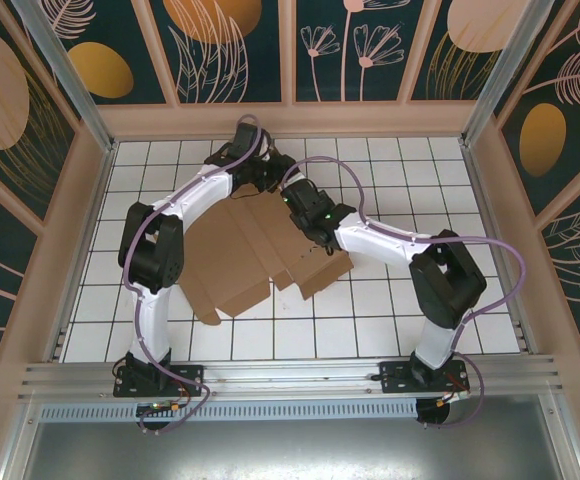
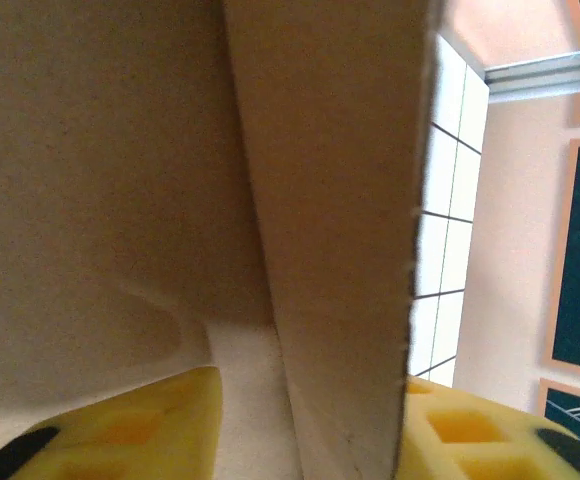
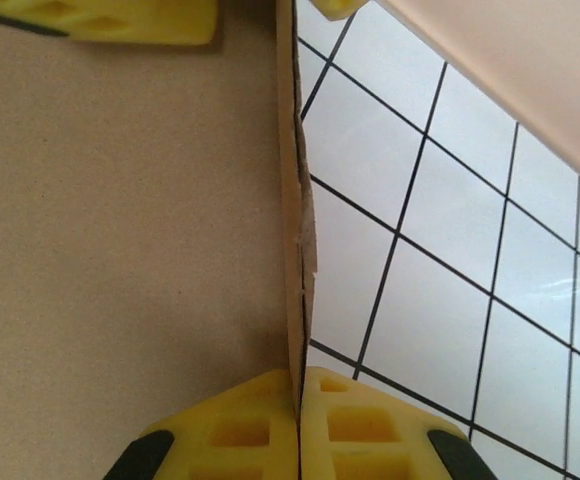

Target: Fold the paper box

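While the paper box (image 1: 235, 262) lies mostly flat as an unfolded brown sheet at the middle of the tiled table (image 1: 390, 310), we enter one flap (image 2: 340, 200) standing on edge at the side of the sheet toward the table's far edge.

Right gripper (image 3: 300, 378): pads pressed together on the thin edge of that flap, so it has hold of the cardboard.

Left gripper (image 2: 310, 400): partway open, with one yellow finger (image 2: 130, 430) on each side of the same flap. One appears to touch it and the other stands apart, so nothing is clamped yet.

Bearing: the flap runs lengthwise between the two grippers, which face each other from its opposite ends. The sheet's long axis appears to run slantwise across the table rather than square to its edges. We judge that the next fold turns on the left gripper closing on the flap.
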